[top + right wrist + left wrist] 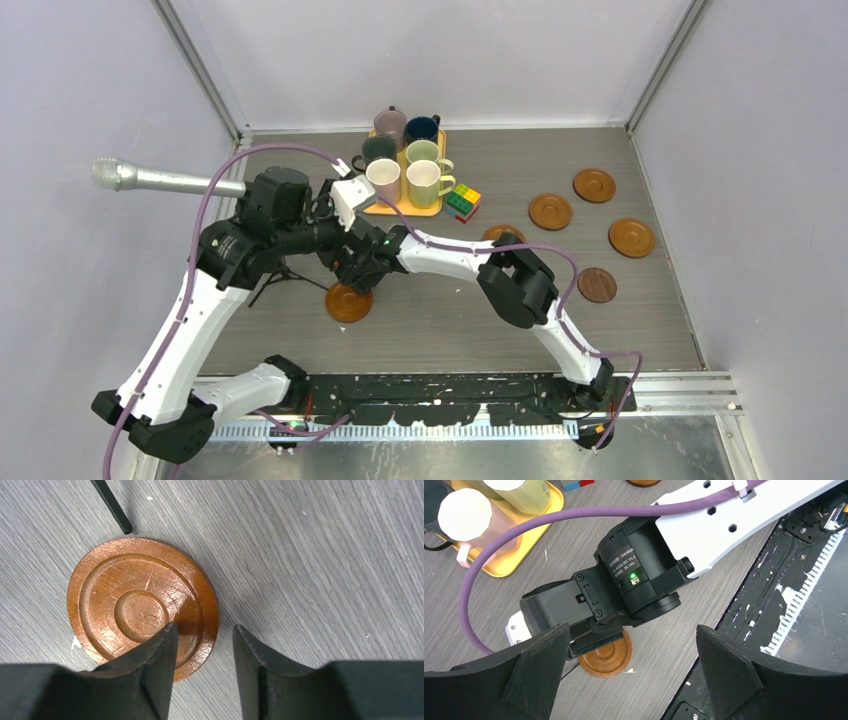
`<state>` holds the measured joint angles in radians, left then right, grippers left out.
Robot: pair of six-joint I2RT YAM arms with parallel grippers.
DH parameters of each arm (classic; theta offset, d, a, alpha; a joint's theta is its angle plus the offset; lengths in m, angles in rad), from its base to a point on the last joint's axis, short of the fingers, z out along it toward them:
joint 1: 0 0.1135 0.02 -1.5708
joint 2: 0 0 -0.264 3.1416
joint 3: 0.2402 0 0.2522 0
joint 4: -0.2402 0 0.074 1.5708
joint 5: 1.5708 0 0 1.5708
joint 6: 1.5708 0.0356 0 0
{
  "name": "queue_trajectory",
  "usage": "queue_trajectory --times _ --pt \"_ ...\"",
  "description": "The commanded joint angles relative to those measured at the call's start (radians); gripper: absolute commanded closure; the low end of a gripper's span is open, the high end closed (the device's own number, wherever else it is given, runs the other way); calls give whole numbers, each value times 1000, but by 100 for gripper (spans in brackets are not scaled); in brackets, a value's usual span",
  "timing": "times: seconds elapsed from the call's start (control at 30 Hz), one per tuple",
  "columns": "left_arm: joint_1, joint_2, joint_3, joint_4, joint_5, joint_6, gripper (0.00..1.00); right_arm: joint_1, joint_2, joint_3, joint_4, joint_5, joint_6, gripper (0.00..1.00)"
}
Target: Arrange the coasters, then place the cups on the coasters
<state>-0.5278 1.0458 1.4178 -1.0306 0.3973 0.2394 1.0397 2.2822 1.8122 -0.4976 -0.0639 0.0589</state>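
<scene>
where the right arm [455, 258] reaches across to the left half of the worktop [450, 325], its right pincer [206, 630] hangs straight over one coaster [142, 607], well apart from the rest. the right wrist view gives the relation that matters: the near edge of the disc lies between the fingers, one fingertip [165, 645] over the inner ring, the other just outside the rim with a strip of bare worktop between. the jaws stand partly apart and, as far as i can judge, clamp nothing yet. the disc is round, so there is no long axis to line up with; only the rim's place in the gap counts, and it sits nearer the outer finger. the left pincer [631, 630] is spread wide and empty, hovering above the right arm's wrist, so the right one is plainly nearer.

the top view hides that rim under the wrist but shows what the wrist view cannot: five more coasters [550, 211] on the far right, one darker, one partly behind the arm, and the cups [425, 183] all on the yellow tray [400, 211] at the back. the left wrist view shows only part of the coaster under the housing.
</scene>
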Motion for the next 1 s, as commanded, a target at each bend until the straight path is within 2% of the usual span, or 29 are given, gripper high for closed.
queue_trajectory --times 0.0,0.17,0.4,0.63,0.77,0.97 --pt "5 -14 23 3 8 1 0 2 -39 -85 -32 61 -51 56" --pt "5 -8 16 8 5 2 0 -12 -123 -211 -57 115 -134 65" --pt "5 -1 2 14 -1 5 0 -85 -256 -403 -90 99 -221 68" --pt "5 7 12 11 0 10 0 -262 -450 -658 -203 -25 -399 67" --pt "5 13 22 8 9 6 0 -364 -589 -816 -248 -43 -514 66" --pt "6 11 14 16 14 4 0 -469 -750 -962 -383 -73 -659 67"
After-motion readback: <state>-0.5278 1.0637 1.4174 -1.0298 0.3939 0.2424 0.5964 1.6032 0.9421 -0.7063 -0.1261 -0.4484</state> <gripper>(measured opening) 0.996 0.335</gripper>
